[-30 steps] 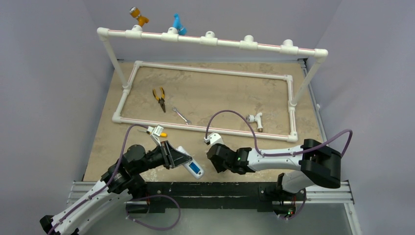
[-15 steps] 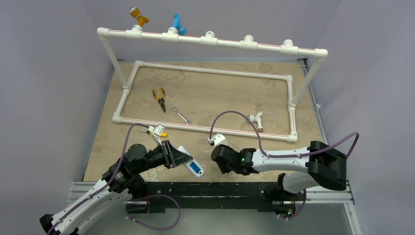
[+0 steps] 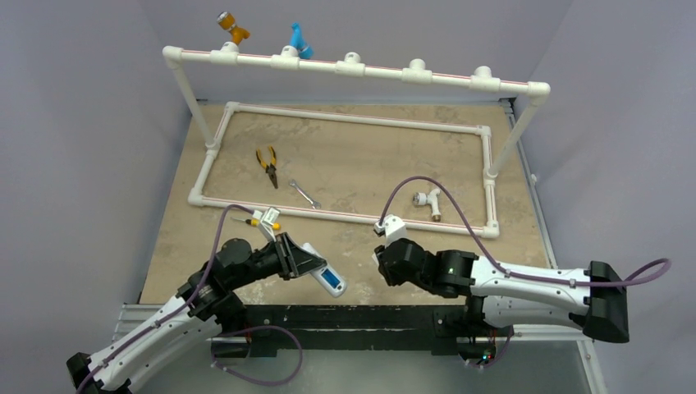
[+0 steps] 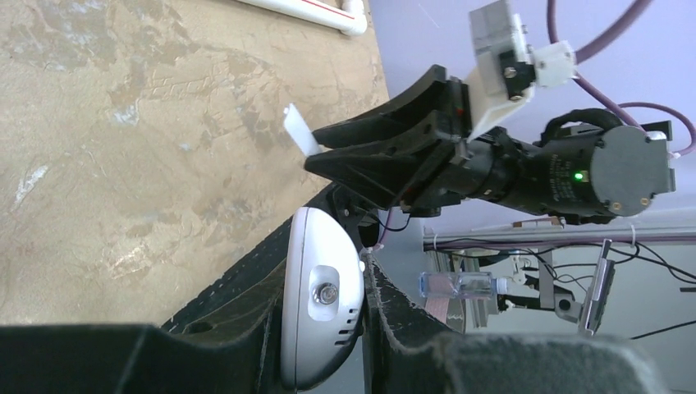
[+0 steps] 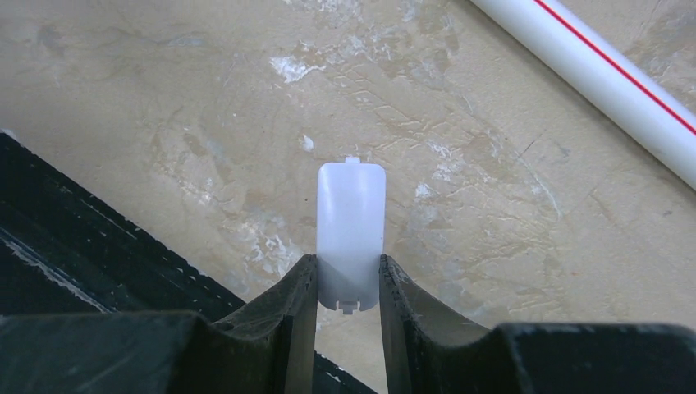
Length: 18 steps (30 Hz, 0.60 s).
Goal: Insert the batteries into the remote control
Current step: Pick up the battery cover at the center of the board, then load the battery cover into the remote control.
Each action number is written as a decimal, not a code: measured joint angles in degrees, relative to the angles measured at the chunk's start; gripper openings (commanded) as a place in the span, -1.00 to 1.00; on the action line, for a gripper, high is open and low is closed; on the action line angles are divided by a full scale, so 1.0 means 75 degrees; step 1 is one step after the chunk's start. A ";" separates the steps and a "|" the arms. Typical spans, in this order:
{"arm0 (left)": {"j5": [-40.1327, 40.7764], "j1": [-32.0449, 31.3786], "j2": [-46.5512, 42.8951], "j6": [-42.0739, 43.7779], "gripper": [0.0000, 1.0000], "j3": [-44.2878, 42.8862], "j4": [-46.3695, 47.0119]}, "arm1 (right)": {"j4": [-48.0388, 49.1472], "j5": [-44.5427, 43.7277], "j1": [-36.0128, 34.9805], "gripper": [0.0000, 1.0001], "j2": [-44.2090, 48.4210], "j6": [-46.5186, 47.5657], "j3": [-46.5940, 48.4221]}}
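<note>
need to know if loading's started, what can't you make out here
1. batteries: in no view; too small or hidden.
2. remote compartment: top view shows the display side; left wrist view shows only one end, and the fingers cover the rest.
3. cover: top view, lost under the right gripper.

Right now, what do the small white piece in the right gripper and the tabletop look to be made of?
White piece in the right gripper: likely thin moulded plastic, smooth with a soft sheen, with small moulded tabs at both ends. Tabletop: matte, mottled tan like stone. It could be a printed laminate or mat; the look leaves that open.
</note>
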<state>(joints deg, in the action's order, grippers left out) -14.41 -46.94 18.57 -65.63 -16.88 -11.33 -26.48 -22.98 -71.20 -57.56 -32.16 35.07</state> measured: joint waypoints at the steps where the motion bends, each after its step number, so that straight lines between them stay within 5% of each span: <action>1: 0.0035 0.0000 0.0038 -0.0047 -1.00 0.0012 0.0017 | -0.0096 -0.0012 0.0000 -0.55 0.0117 0.0038 0.0044; 10: 0.0487 0.0003 0.0020 -0.0425 -1.00 0.0233 0.0157 | -0.0219 0.0114 0.0000 -0.53 0.0901 0.0446 0.0909; 18: 0.0560 0.0003 0.0286 -0.0752 -1.00 0.0437 0.0638 | -0.0015 0.1244 -0.0058 -0.53 0.0335 0.1032 0.1993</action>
<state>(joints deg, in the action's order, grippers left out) -10.22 -46.92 20.71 -71.26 -13.61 -6.55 -26.59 -13.65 -71.64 -55.05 -24.43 50.02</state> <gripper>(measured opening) 0.258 0.273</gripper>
